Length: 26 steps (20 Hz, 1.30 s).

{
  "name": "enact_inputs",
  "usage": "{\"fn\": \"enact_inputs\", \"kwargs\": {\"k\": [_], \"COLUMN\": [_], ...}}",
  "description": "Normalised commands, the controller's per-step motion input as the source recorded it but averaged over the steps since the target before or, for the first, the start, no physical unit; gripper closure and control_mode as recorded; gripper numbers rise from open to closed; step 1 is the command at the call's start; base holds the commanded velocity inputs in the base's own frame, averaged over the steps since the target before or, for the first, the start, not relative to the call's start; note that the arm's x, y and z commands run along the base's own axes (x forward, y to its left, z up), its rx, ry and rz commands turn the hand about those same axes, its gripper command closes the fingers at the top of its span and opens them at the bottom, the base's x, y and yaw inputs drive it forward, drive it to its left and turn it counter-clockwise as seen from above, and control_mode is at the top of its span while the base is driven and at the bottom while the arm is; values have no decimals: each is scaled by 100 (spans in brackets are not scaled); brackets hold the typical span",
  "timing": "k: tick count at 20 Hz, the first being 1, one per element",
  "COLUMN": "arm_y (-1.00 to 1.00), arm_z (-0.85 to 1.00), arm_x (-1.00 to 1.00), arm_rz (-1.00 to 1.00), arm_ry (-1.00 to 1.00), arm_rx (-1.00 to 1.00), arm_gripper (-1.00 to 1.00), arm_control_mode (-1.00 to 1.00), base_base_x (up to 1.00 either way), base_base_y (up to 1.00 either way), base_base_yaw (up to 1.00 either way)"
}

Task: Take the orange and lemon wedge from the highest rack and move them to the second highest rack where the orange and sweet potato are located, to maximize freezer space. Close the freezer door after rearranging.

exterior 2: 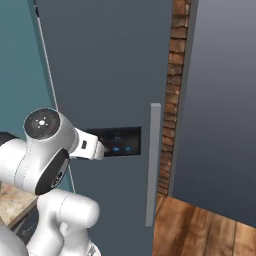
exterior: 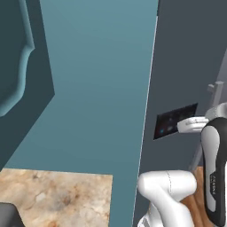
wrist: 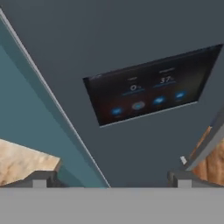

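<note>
Freezer door (exterior 2: 105,75): dark slate panel, open, but racks and fruit are hidden behind it. Bar handle (exterior 2: 154,165): upright along its right edge, untouched. Gripper (wrist: 109,177): jaws wide, empty, facing control panel (wrist: 148,87); likely approaching it.

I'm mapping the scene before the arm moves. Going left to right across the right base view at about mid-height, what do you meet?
Teal cupboard → robot arm → dark control panel on the freezer door → grey bar handle → brick wall strip → grey panel.
</note>
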Motion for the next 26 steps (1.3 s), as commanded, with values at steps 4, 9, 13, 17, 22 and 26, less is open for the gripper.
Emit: {"fn": "enact_inputs", "kwargs": {"k": [4,9,13,17,22,26], "arm_y": [0,0,0,0,0,10], "arm_z": [-14,-16,-21,-23,-19,-20], "arm_x": [92,82,75,75,67,64], "arm_rz": [5,27,32,35,18,0], "arm_ry": [0,-1,-5,0,0,0], "arm_rx": [0,1,3,0,0,0], "arm_gripper": [-100,-100,-100,-100,-100,-100], "arm_control_mode": [-100,-100,-100,-100,-100,-100], "base_base_x": [0,0,0,0,0,0], "base_base_y": [0,0,0,0,0,0], "base_base_yaw": [0,0,0,0,0,0]}}
